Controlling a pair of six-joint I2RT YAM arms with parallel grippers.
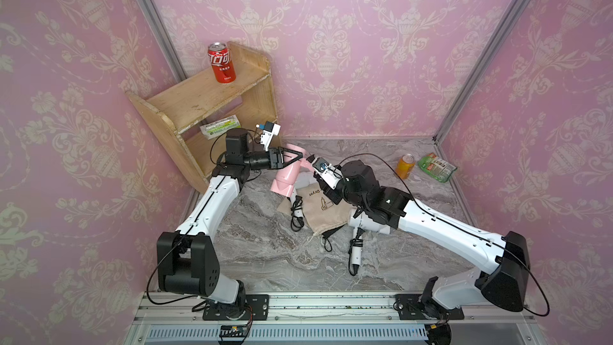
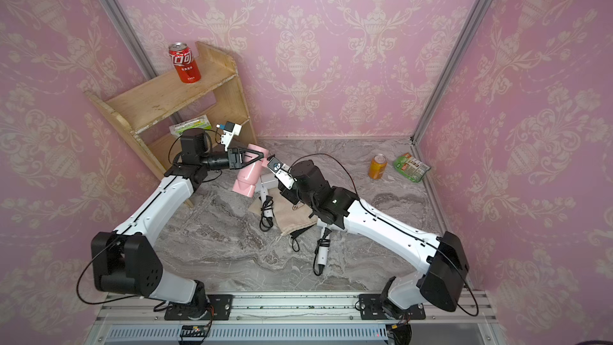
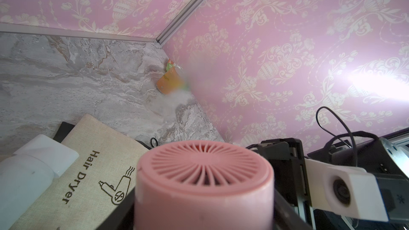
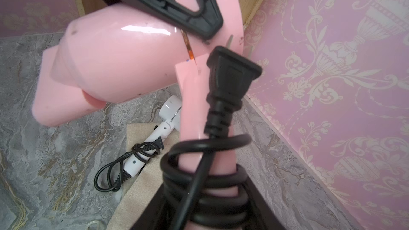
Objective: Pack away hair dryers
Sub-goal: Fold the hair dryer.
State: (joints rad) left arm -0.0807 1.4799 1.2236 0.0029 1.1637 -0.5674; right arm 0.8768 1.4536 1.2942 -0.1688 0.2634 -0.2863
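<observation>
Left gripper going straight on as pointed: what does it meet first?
The pink hair dryer: its barrel sits in the jaws of the left gripper. Past it, probably the right arm's wrist camera, though depth is unclear.

"Hair Dryer" on the beige drawstring pouch (image 3: 82, 171)

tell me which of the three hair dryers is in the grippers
The pink plastic hair dryer: the left gripper clamps its barrel, the right gripper its cord-wrapped handle. Both white dryers lie ungripped on the marble table.
</observation>
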